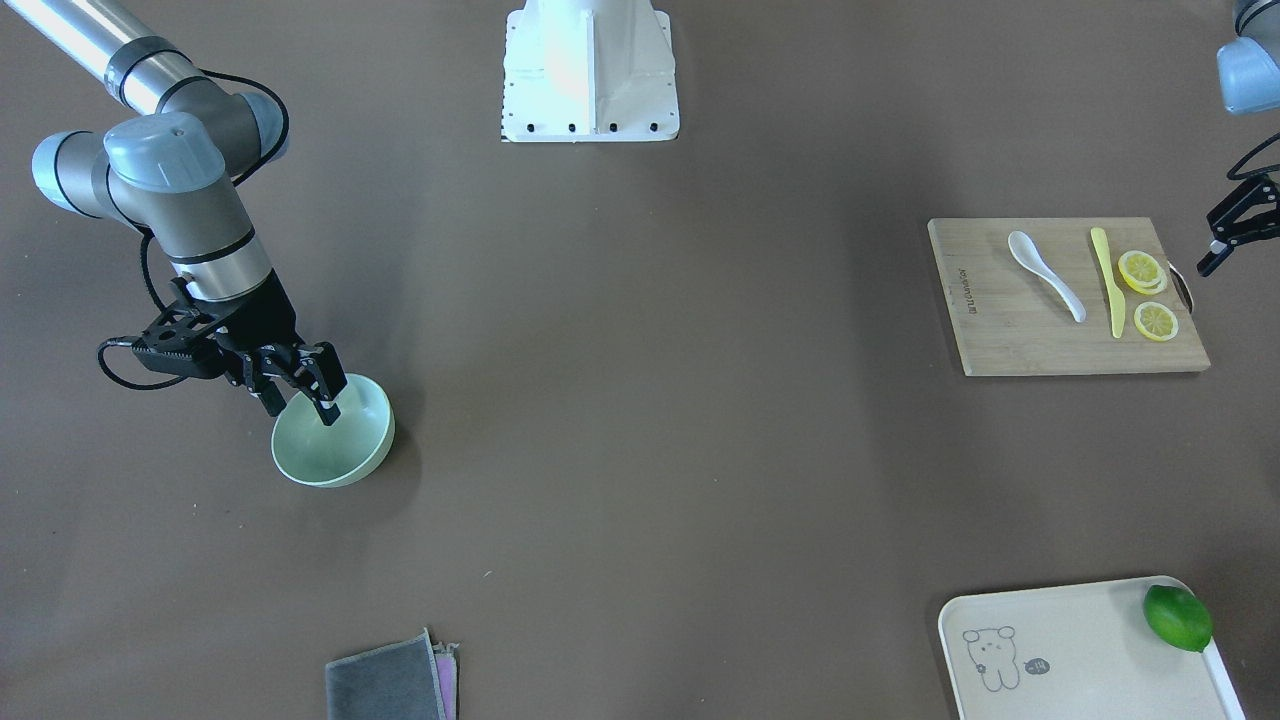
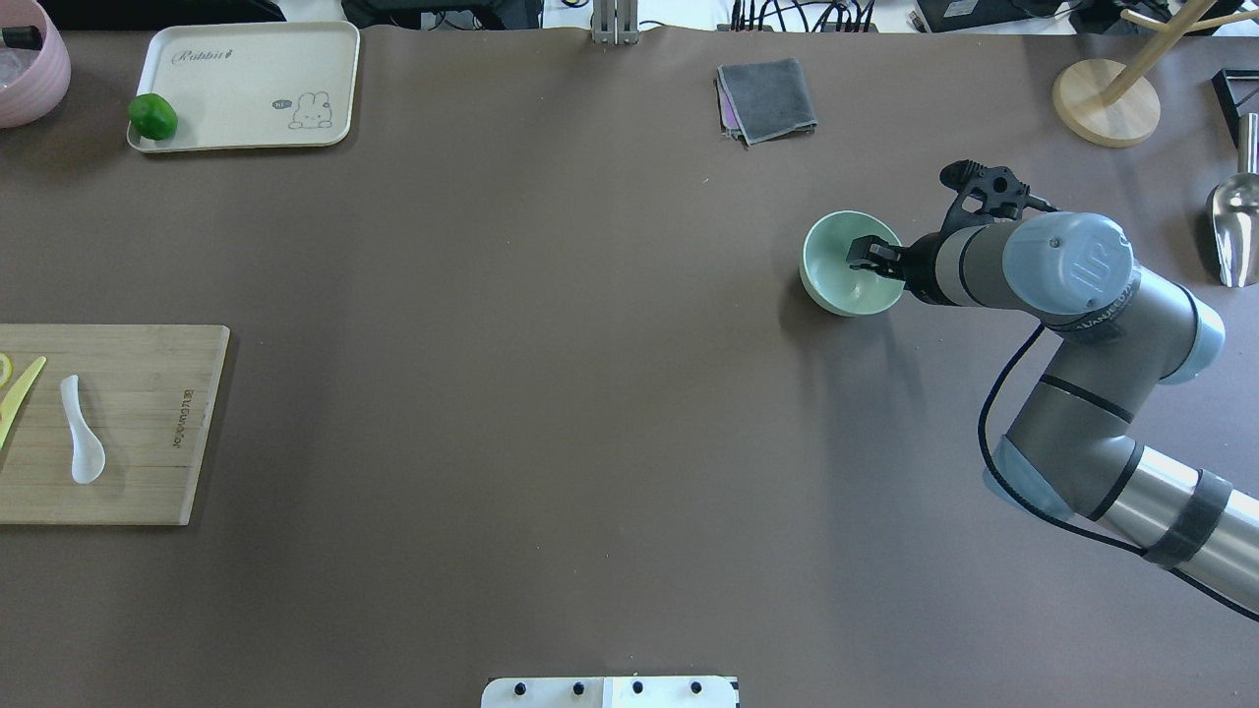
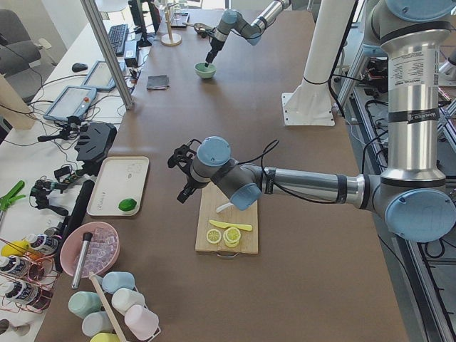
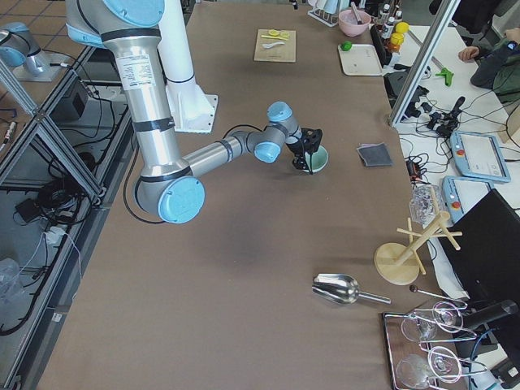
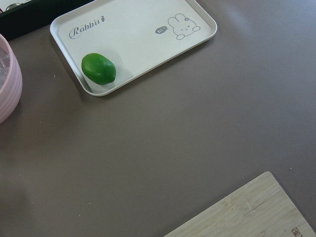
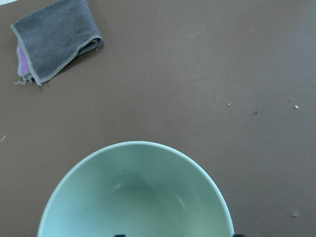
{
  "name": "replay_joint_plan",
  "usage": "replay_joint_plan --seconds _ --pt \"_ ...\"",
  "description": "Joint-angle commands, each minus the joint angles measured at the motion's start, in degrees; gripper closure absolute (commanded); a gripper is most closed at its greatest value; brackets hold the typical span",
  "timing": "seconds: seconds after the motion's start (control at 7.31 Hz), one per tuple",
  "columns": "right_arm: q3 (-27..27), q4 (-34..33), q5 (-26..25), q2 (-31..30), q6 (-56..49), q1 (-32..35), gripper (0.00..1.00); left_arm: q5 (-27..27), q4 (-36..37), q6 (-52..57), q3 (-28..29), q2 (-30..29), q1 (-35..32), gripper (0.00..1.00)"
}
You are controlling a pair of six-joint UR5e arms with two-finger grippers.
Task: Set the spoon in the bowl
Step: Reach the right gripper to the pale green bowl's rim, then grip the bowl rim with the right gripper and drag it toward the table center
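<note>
The white spoon (image 1: 1045, 272) lies on a wooden cutting board (image 1: 1000, 340), scoop toward the robot; it also shows in the overhead view (image 2: 81, 433). The mint-green bowl (image 1: 345, 450) stands on the table far off on the robot's right side (image 2: 836, 280). My right gripper (image 1: 298, 402) is open at the bowl's rim, one finger inside the bowl and one outside; the bowl is empty (image 6: 133, 197). My left gripper (image 1: 1212, 245) looks open and empty, hovering just off the board's edge beyond the lemon slices.
A yellow knife (image 1: 1108, 285) and lemon slices (image 1: 1142, 272) lie beside the spoon. A cream tray (image 1: 1080, 650) holds a lime (image 1: 1178, 618). A folded grey cloth (image 1: 390, 685) lies beyond the bowl. A wooden stand (image 2: 1107, 103) and a metal scoop (image 2: 1234, 221) are at the far right.
</note>
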Motion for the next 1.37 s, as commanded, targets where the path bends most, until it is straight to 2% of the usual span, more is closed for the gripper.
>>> replay_joint_plan --seconds 0.0,0.41,0.55,0.68,0.82,0.96,1.09,1.23 --pt "0.3 -0.5 0.7 0.5 -0.4 0.8 0.22 0.0 0.0 0.0 0.1 0.0 0.5 0.02" --pt "-0.8 -0.5 0.2 -0.2 -0.8 0.7 0.24 0.0 0.0 0.0 0.1 0.1 0.7 0.02" --pt "-1.8 -0.3 -0.9 -0.3 -0.8 0.0 0.34 0.0 0.0 0.0 0.1 0.3 0.9 0.02" --pt "-2.2 -0.3 -3.2 -0.1 -0.4 -1.2 0.68 0.0 0.0 0.0 0.1 0.3 1.0 0.02" --pt "-2.1 -0.4 -3.2 0.2 -0.3 -1.4 1.00 0.0 0.0 0.0 0.1 0.4 1.0 0.02" --pt "-1.7 -0.6 -3.2 0.8 0.0 -1.7 1.00 -0.1 -0.1 0.0 0.1 0.4 1.0 0.02" --pt "-0.2 -5.5 -3.0 4.1 2.7 -2.0 1.00 -0.2 -0.1 0.0 0.1 0.4 1.0 0.02" --pt "0.7 -14.9 -3.3 10.2 7.0 -3.5 1.00 -0.2 -0.1 0.0 0.1 0.4 1.1 0.02"
